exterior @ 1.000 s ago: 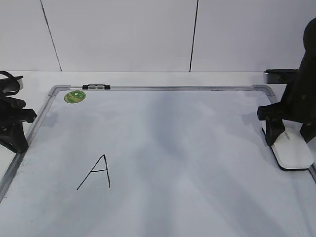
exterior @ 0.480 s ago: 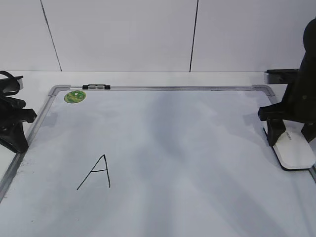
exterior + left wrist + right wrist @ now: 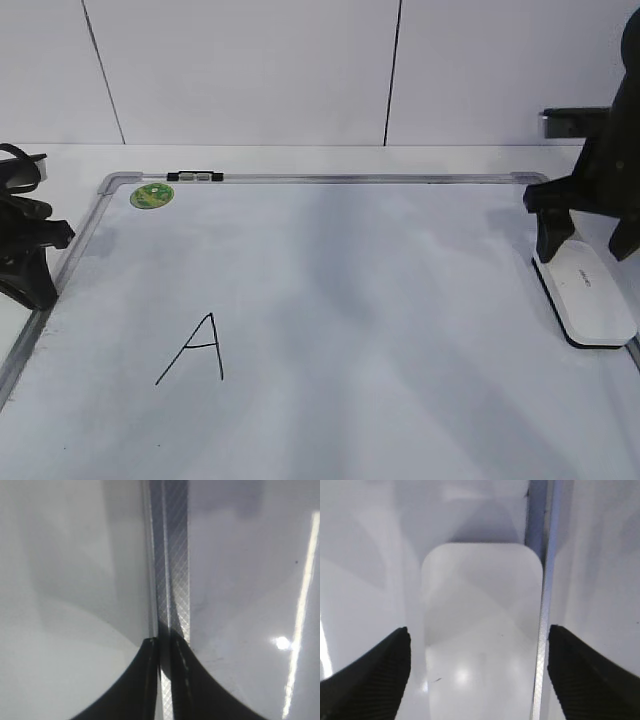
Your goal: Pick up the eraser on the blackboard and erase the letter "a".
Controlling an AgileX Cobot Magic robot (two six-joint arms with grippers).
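Note:
The white eraser (image 3: 585, 295) lies flat on the blackboard (image 3: 350, 179) by its right edge. My right gripper (image 3: 588, 240) hangs open just above the eraser's far end, fingers on either side, not touching. In the right wrist view the eraser (image 3: 480, 595) sits between the open fingers (image 3: 477, 640). My left gripper (image 3: 40, 290) is shut and empty over the board's left frame; the left wrist view shows its closed tips (image 3: 165, 640) over the frame (image 3: 172, 555). No small cursive "a" shows. Only a capital "A" (image 3: 195, 350) is drawn at the lower left.
A round green sticker (image 3: 152, 195) sits at the board's far left corner. A small dark clip (image 3: 195, 177) is on the top frame. The silver frame (image 3: 542, 630) runs right beside the eraser. A white wall stands behind.
My right gripper has risen from around the eraser, which stays lying on the board. The left arm has not moved.

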